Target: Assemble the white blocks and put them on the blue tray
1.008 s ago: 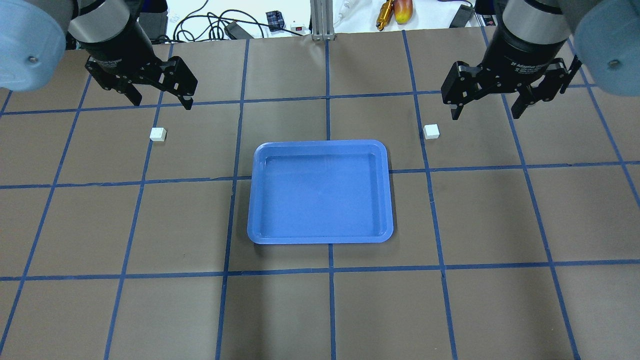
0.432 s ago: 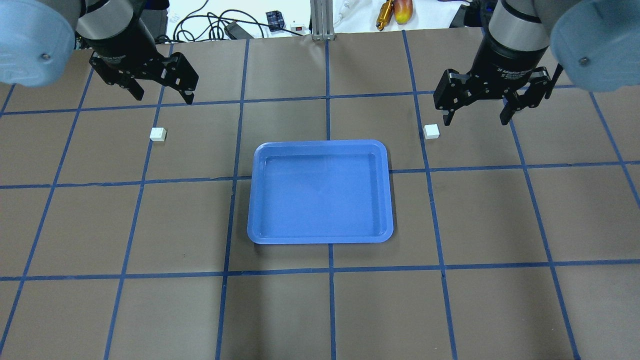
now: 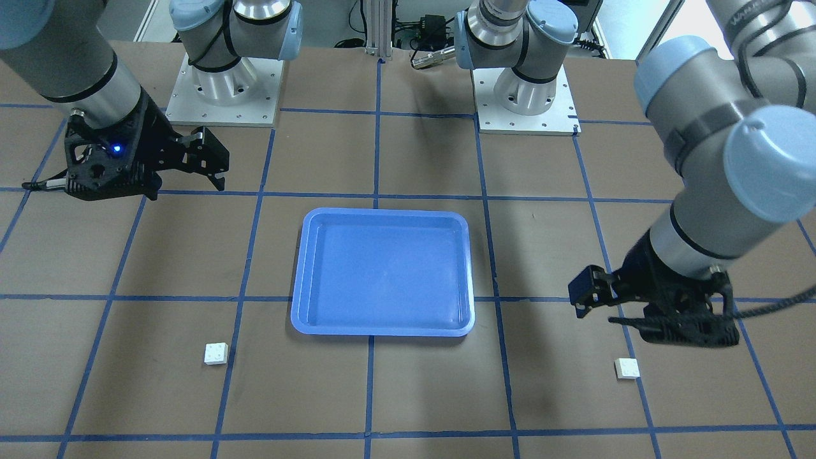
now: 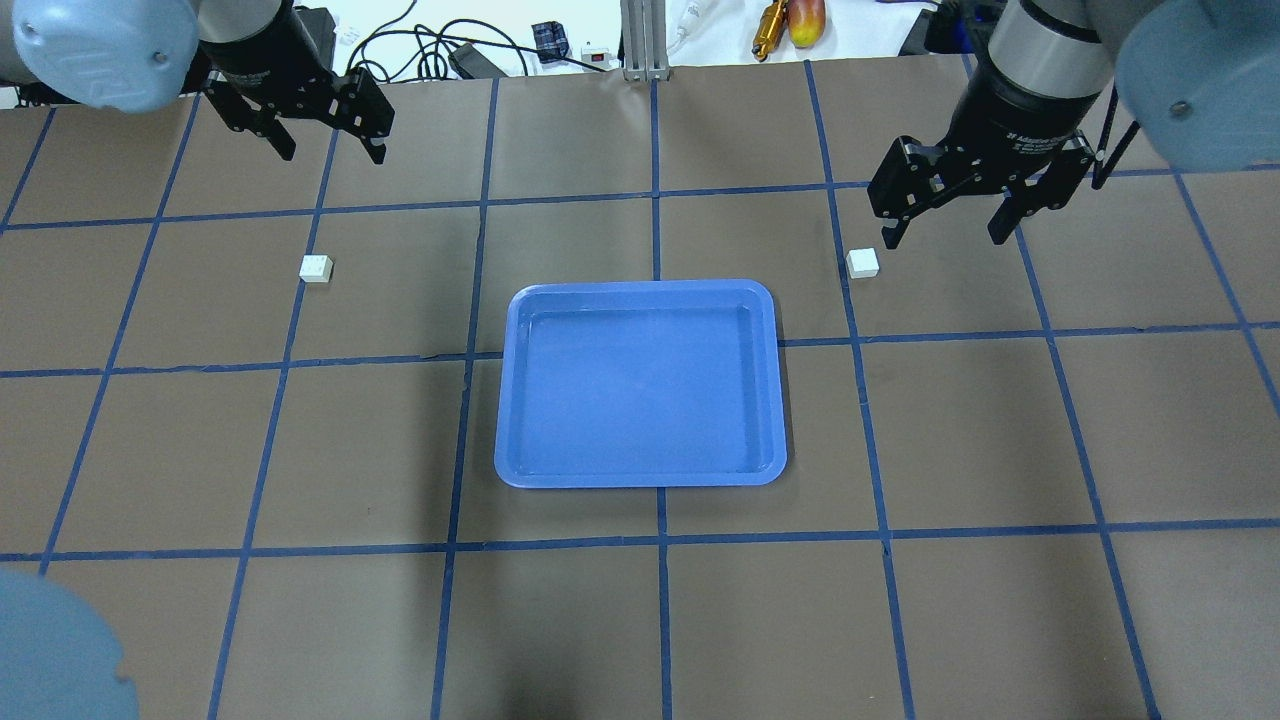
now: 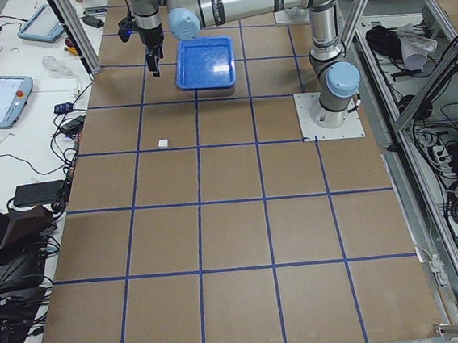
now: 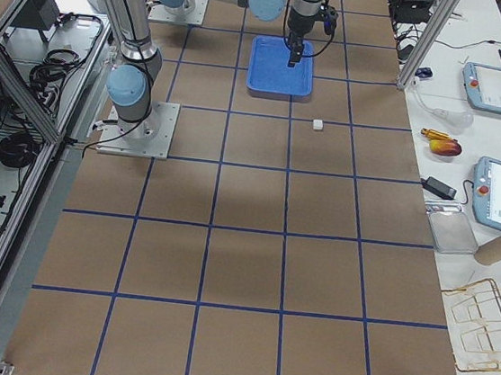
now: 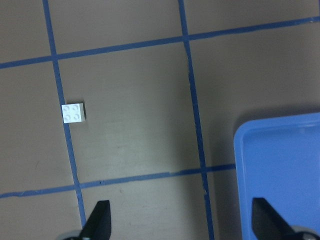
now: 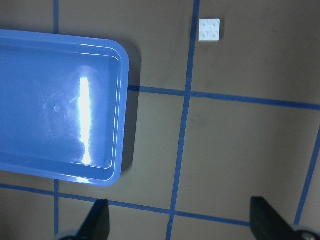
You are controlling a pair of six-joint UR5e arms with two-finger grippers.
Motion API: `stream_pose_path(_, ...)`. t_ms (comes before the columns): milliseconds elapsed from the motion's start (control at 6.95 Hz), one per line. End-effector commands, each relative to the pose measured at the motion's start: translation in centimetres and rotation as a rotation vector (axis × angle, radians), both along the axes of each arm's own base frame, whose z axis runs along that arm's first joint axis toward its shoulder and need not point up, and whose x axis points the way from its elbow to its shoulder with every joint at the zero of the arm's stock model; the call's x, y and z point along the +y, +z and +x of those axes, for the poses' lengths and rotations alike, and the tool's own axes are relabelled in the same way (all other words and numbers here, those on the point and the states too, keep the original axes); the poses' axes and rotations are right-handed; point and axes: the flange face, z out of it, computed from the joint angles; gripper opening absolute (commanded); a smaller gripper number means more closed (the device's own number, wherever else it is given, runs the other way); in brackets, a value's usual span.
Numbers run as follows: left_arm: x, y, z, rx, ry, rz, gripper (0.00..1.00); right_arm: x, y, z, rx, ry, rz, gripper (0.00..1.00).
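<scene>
Two white blocks lie on the brown table, one on each side of the blue tray (image 4: 640, 300), which holds nothing. The left block (image 4: 316, 268) also shows in the left wrist view (image 7: 74, 112), ahead of and left of my open fingers. My left gripper (image 4: 330, 150) hangs open and empty above the table, beyond that block in the overhead view. The right block (image 4: 862, 263) shows in the right wrist view (image 8: 209, 30), far ahead and right of centre. My right gripper (image 4: 945, 238) is open and empty, just right of it in the overhead view.
Blue tape lines divide the table into squares. Cables, a power adapter and tools (image 4: 790, 25) lie beyond the far edge. Both arm bases (image 3: 223, 89) stand on the robot's side. A left arm joint (image 4: 50, 650) intrudes at the overhead view's lower left.
My left gripper has moved up the overhead view, farther beyond the left block. My right gripper has shifted left toward the right block. Both stay open. Blocks and tray have not moved.
</scene>
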Motion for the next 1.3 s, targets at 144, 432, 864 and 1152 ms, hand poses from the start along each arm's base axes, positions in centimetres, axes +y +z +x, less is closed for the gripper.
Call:
stream_pose_path(144,-6.6,-11.3,6.0,-0.004,0.037,-0.006,1.00,-6.3,-5.5,-9.0,-0.033,0.466,-0.150,1.00)
stream_pose_path(432,-8.5,-16.3,7.3,-0.015,-0.016,-0.031,1.00,-10.2,-11.4,-10.4,-0.075,0.798,-0.223,1.00)
stream_pose_path(864,-7.3,-18.0,9.9,-0.088,-0.023,0.037,1.00,-11.9,-17.1,-11.0,-0.226,1.028,-0.294,1.00)
stream_pose_path(1152,-4.2,-19.9,10.9,-0.100,-0.033,0.102,1.00,-13.5,-19.8,-13.3,-0.225,1.009,-0.352,1.00)
